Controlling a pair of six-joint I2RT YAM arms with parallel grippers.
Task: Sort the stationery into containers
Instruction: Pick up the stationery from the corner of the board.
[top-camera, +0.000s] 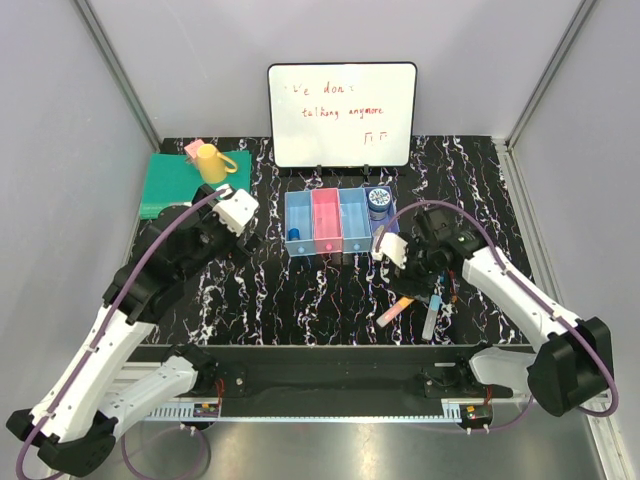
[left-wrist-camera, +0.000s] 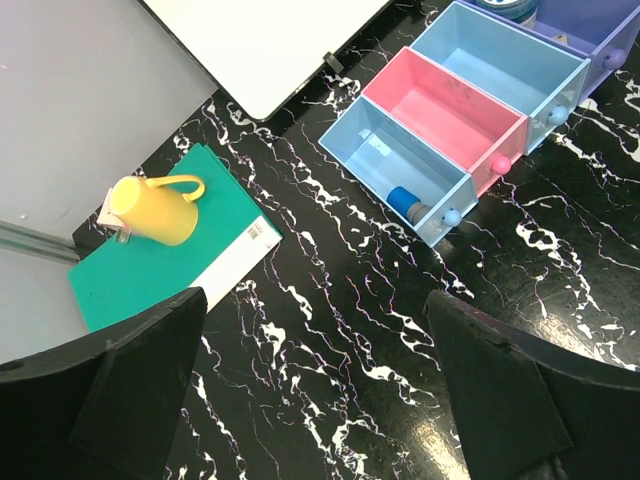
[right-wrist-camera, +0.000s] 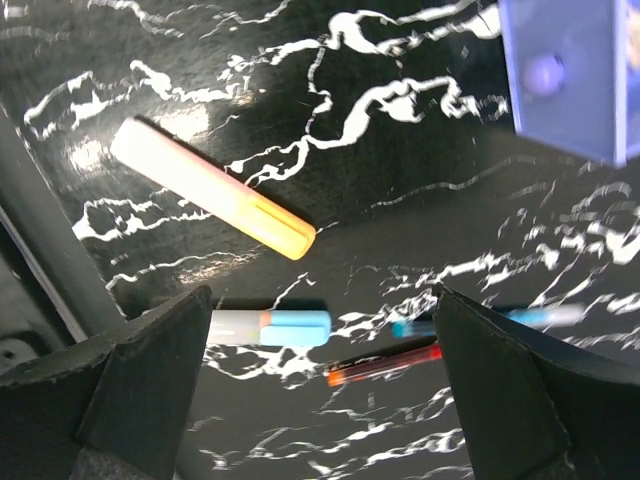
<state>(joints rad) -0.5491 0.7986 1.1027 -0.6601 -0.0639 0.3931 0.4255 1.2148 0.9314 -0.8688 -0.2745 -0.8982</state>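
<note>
I hold my right gripper (top-camera: 420, 285), jaws wide apart and empty, low over the loose stationery at lower right of centre, ready to pick. Its wrist view shows an orange-pink marker (right-wrist-camera: 212, 201), a blue-capped marker (right-wrist-camera: 272, 328) and thin pens. My left gripper (left-wrist-camera: 315, 375), jaws also apart, hangs over bare surface (left-wrist-camera: 330, 300); its view shows a blue item inside the leftmost of the containers (left-wrist-camera: 395, 165).
</note>
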